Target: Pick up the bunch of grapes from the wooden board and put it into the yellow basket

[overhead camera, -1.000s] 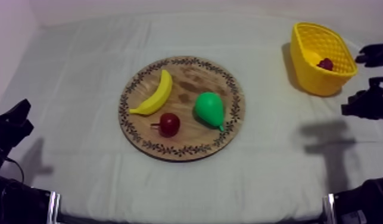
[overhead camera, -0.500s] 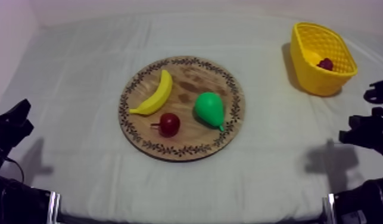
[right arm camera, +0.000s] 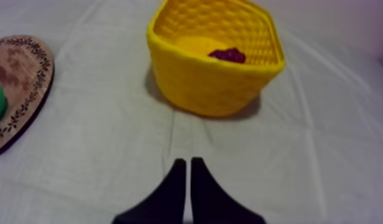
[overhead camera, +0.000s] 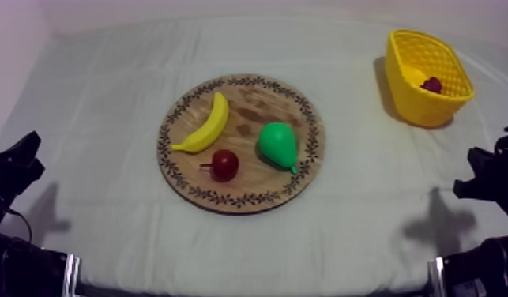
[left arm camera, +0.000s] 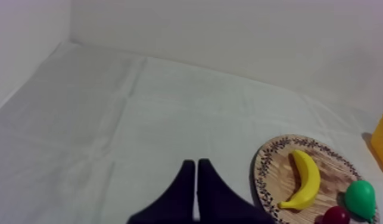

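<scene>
The dark purple bunch of grapes [overhead camera: 432, 84] lies inside the yellow basket [overhead camera: 419, 103] at the far right of the table. In the right wrist view the grapes [right arm camera: 228, 55] show just behind the basket's [right arm camera: 211, 83] near rim. My right gripper [right arm camera: 188, 161] is shut on nothing, its fingers a narrow wedge over bare cloth in front of the basket. In the top view it [overhead camera: 490, 170] sits low at the right edge. My left gripper [left arm camera: 196, 162] is shut too, empty, and sits left of the wooden board [left arm camera: 262, 173], low at the left edge in the top view [overhead camera: 16, 166].
The round wooden board [overhead camera: 249, 103] in the middle of the table holds a banana [overhead camera: 205, 124], a small red fruit [overhead camera: 224, 164] and a green pear [overhead camera: 277, 145]. Something yellow also lies in the basket beside the grapes.
My right arm has drawn back from beside the basket down toward the table's near right edge. The left arm and the fruit have stayed put.
</scene>
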`<control>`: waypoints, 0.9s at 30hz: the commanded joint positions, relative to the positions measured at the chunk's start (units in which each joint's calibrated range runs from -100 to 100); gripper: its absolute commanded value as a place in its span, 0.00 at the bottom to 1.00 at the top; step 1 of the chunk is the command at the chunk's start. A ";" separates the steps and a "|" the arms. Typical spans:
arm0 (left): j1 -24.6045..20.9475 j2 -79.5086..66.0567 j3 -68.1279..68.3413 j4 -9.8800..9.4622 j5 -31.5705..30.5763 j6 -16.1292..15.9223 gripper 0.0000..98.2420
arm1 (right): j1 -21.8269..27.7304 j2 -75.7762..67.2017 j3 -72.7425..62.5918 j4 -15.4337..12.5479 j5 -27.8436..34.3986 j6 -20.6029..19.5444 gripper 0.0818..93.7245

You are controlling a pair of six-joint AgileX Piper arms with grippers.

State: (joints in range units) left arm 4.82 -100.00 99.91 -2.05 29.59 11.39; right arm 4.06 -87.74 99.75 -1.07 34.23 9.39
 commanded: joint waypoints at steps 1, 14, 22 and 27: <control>0.00 0.00 -0.02 -0.02 -0.01 0.01 0.00 | -0.39 -2.03 0.02 0.04 0.03 2.28 0.01; 0.00 0.00 -0.02 -0.02 -0.01 0.01 0.00 | -1.17 -7.76 0.03 0.11 1.12 3.02 0.01; 0.00 0.00 -0.02 -0.02 -0.01 0.01 0.00 | -1.25 -7.92 0.03 0.11 1.17 2.92 0.01; 0.00 0.00 -0.02 -0.02 -0.01 0.01 0.00 | -1.30 -7.93 0.03 0.11 1.17 2.85 0.01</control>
State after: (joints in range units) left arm 4.82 -100.00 99.91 -2.05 29.59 11.39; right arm 2.77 -95.69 99.75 -0.96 35.33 12.26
